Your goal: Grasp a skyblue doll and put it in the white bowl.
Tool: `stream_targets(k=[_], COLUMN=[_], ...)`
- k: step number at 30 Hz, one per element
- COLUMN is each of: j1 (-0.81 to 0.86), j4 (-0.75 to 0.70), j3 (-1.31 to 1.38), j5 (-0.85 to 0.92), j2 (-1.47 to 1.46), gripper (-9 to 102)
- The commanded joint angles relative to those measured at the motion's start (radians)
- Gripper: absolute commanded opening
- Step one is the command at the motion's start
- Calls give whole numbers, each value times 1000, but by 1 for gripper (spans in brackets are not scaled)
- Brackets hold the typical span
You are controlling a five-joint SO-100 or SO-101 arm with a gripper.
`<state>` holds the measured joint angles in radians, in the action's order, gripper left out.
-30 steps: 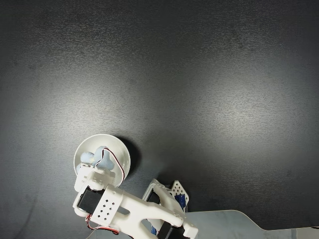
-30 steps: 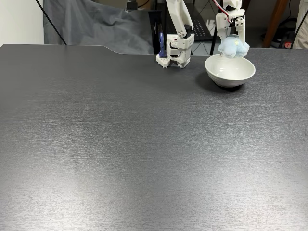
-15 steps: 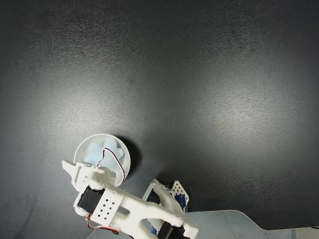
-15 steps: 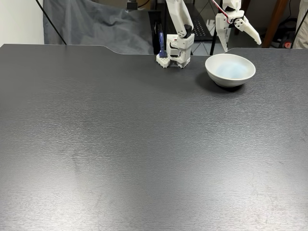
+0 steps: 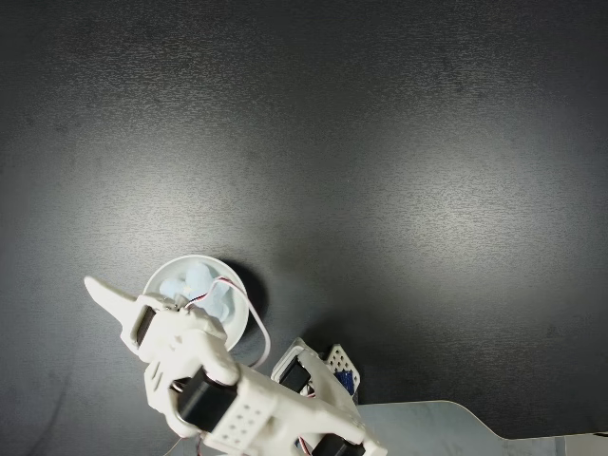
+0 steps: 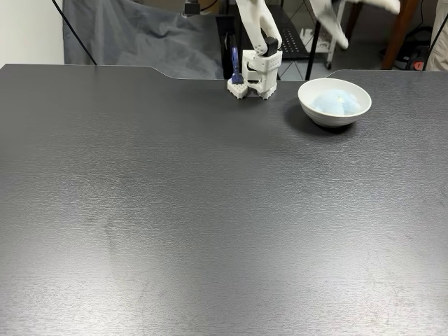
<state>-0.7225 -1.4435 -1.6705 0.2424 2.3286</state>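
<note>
The skyblue doll (image 5: pixel 193 286) (image 6: pixel 334 103) lies inside the white bowl (image 5: pixel 190 259) (image 6: pixel 336 117), near the arm's base. In both fixed views my white gripper is lifted above the bowl and holds nothing. Its jaws are spread wide. One fingertip (image 5: pixel 93 283) juts out past the bowl's left rim in a fixed view, and the gripper (image 5: pixel 135 294) partly covers the bowl's near side. From the table-level fixed view the gripper (image 6: pixel 358 19) hangs high over the bowl at the picture's top edge, clear of the doll.
The arm's base (image 6: pixel 255 73) (image 5: pixel 319 372) is clamped at the table's edge next to the bowl. The dark table top (image 6: pixel 210 210) stretches wide in front. A grey cloth and stands sit behind the table.
The gripper was shut on the doll over the bowl, then opened and dropped it in. Since then it has lifted away and spread wider; the doll rests in the bowl.
</note>
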Motion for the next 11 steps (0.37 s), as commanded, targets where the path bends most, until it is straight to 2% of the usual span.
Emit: stream_targets(k=[1, 6, 11], j1=[252, 667, 854], j4=[-5, -3, -5], j3=[135, 137, 120], j5=[-14, -15, -15], j2=[83, 308, 578], gripper=[55, 55, 55])
